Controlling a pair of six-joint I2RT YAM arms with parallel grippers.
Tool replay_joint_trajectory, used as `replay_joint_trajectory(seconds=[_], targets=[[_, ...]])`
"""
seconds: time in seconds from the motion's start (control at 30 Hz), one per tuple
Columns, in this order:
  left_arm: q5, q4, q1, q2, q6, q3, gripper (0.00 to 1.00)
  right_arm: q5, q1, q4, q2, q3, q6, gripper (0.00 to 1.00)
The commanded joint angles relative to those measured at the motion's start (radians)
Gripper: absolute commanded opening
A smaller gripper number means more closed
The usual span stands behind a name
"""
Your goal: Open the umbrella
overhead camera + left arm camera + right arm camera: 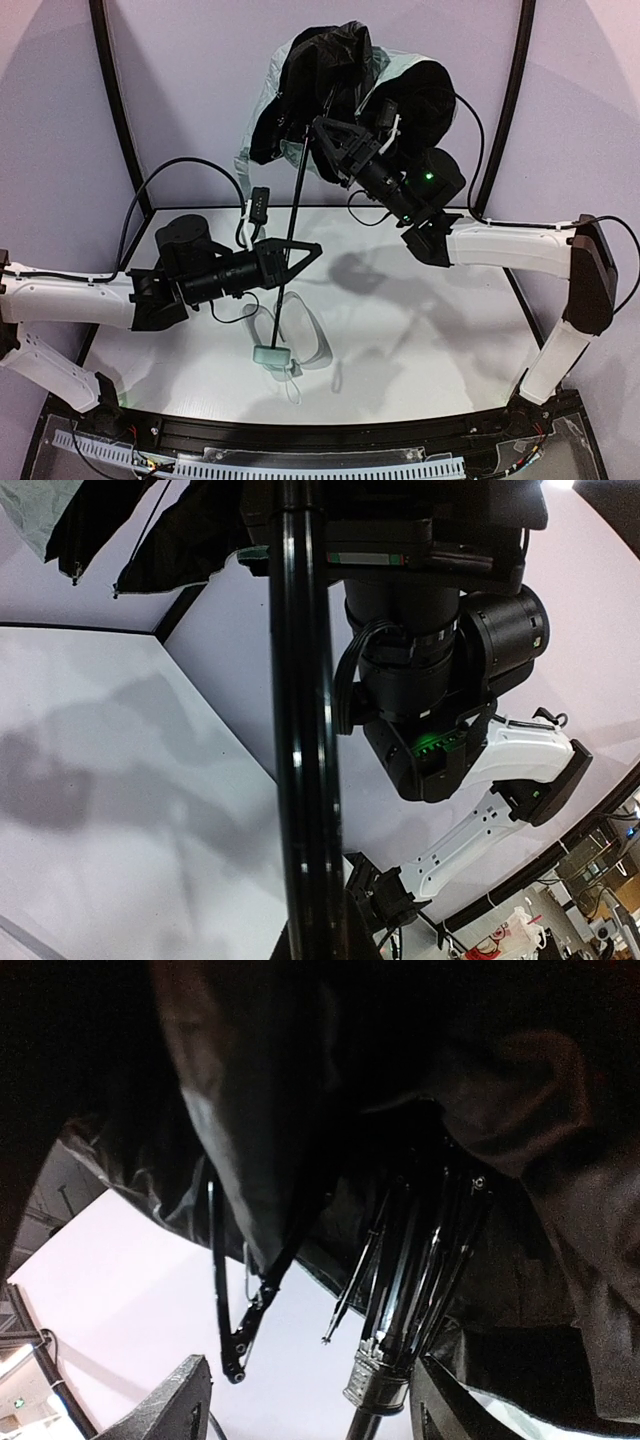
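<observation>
The umbrella stands tilted over the table, its mint block handle (272, 355) low near the front and its thin black shaft (300, 190) rising to the bunched canopy (330, 70). The canopy shows black lining with pale mint fabric (400, 65) behind. My left gripper (300, 250) is shut on the shaft (305, 730), which runs down the middle of the left wrist view, with the gripper (310, 942) at the bottom edge. My right gripper (323, 148) sits high by the canopy, open. In its wrist view the metal runner (378, 1380) and folded ribs (420, 1260) stand between the fingers (165, 1405) of the right gripper (310, 1395), nearer the right one.
A pale oval hard-case shell (312, 335) lies on the white table (420, 340) beside the handle. The wrist strap (292, 385) trails toward the front. Black frame poles (115, 100) flank the back, and cables loop near the left arm (190, 165). The right arm (440, 660) looms close ahead of the left wrist.
</observation>
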Motion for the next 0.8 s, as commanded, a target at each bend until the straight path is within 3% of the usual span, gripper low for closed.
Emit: replay_joint_trajectory(seconds=[0.0,0.23,0.37,0.77], targets=[[0.003,0.081,-0.005,-0.008,0.032,0.026,0.01,0.004,-0.01,-0.063,-0.025,0.023,-0.017,0.66],[0.01,0.085,-0.007,-0.007,0.034,0.028,0.01,0.002,-0.013,-0.065,-0.005,0.023,0.014,0.65],[0.008,0.084,-0.009,-0.007,0.036,0.029,0.01,-0.008,-0.012,-0.036,0.003,0.025,0.031,0.51],[0.036,0.114,-0.01,0.003,0.034,0.029,0.01,-0.041,-0.013,0.003,0.051,0.056,0.091,0.46]])
